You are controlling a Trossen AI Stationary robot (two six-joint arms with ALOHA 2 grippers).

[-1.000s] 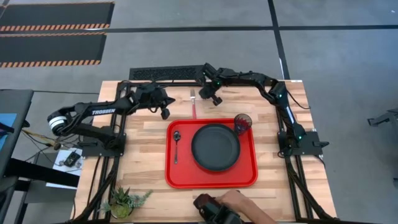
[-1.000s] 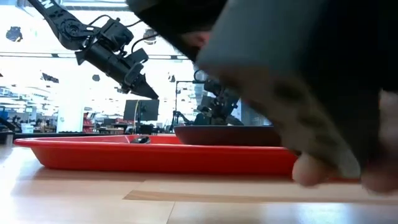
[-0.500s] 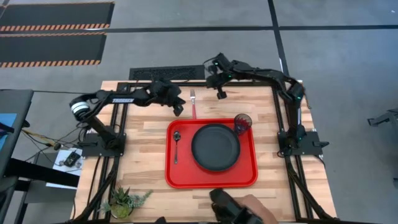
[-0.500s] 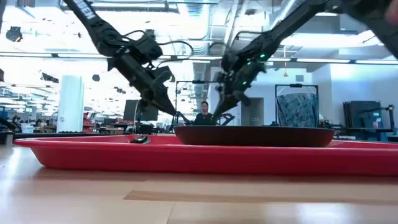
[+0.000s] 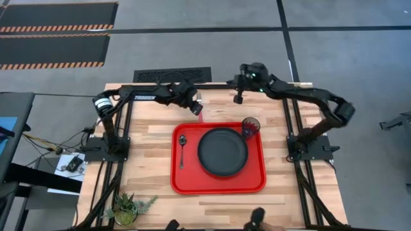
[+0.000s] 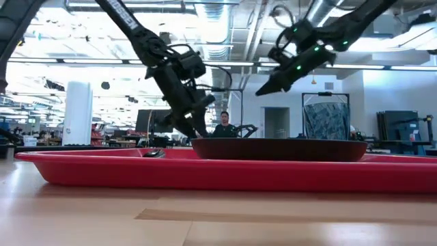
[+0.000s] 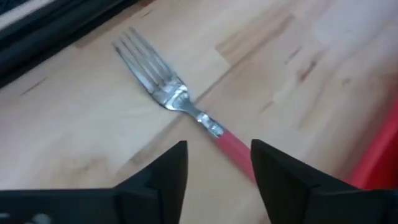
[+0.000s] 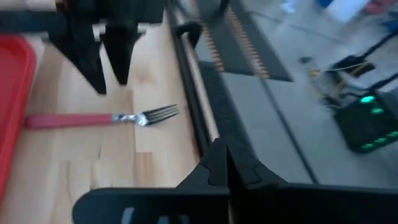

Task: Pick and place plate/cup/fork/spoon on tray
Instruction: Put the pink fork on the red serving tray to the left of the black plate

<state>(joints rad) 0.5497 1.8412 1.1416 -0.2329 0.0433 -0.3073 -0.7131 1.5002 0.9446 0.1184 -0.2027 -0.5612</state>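
Note:
The fork (image 7: 186, 106) lies flat on the wood beyond the tray's far rim, its silver tines pointing to the far edge. My left gripper (image 7: 217, 149) hangs open just above it, one finger on either side of the red handle (image 7: 233, 146), touching nothing. From above, this gripper (image 5: 196, 106) covers the fork. My right gripper (image 5: 237, 99) is shut and raised near the far edge, right of the fork. The red tray (image 5: 257, 183) holds the black plate (image 5: 222, 151), the dark cup (image 5: 250, 126) at its far right and the spoon (image 5: 182, 149) at its left.
A small potted plant (image 5: 127, 208) stands at the near left corner. A dark grille (image 5: 171, 75) lies along the far edge. Part of a person's hand (image 5: 257, 221) shows at the near edge. Bare wood lies left and right of the tray.
My left gripper has swung toward the table's right and come down over the fork, and its fingers have opened. My right gripper has drawn away from the fork toward the right and risen. A person's hand with a dark object has pulled back from the near edge.

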